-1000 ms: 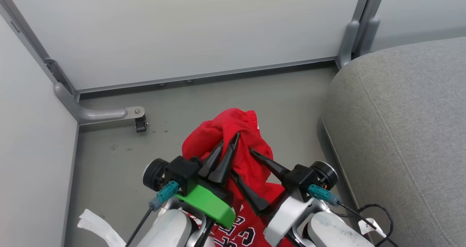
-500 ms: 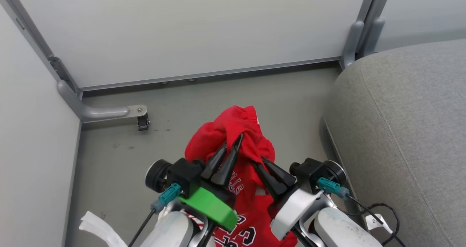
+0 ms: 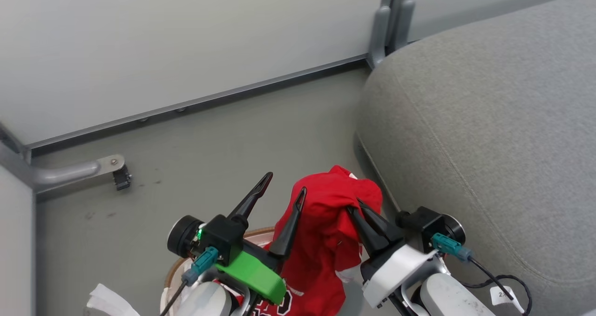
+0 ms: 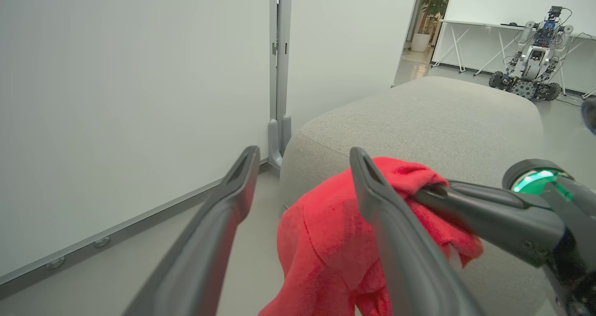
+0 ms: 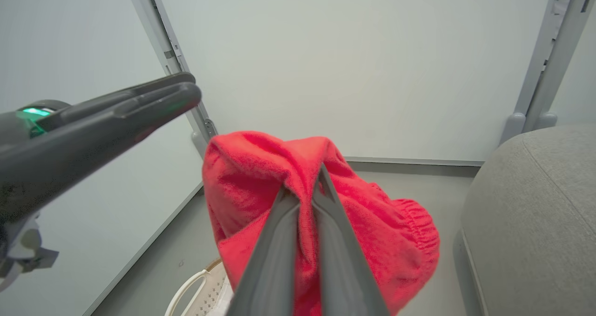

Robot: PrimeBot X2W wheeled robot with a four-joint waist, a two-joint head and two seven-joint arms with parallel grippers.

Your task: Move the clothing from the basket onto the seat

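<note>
**Right gripper (image 3: pixel 357 207) lifts the red clothing (image 3: pixel 326 227) clear, one swing short of the seat.**

Its two dark fingers are pinched together on a gathered fold, and the garment hangs below them near the basket (image 3: pixel 255 232), whose brown rim peeks out low in the head view. The left gripper (image 3: pixel 286 182) stands just beside the cloth, fingers spread wide and holding nothing. The grey seat (image 3: pixel 489 120) lies close on the robot's right. The carry looks to be under way. The next move likely calls for the right arm, angled up and forward, to swing rightward over the cushion before releasing.
</note>
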